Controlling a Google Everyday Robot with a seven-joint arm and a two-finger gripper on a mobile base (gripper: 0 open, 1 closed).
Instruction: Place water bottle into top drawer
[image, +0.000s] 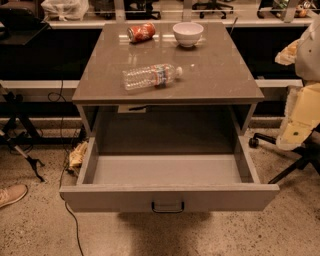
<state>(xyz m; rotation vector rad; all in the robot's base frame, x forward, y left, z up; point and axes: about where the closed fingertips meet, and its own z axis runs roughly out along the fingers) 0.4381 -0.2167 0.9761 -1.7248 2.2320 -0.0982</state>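
The water bottle (151, 76) lies on its side on the brown table top (215, 75), near the front left, with its white cap pointing right. The top drawer (167, 170) below the table top is pulled fully out, and its grey inside holds nothing. Its front panel carries a small dark handle (168, 207) at the centre. My right gripper is in view at the right edge.
A crushed orange-red soda can (141, 32) and a white bowl (188, 33) stand at the back of the table top. An office chair stands right of the drawer. Cables (67, 200), a stand's legs and a shoe (12, 194) are on the floor at the left.
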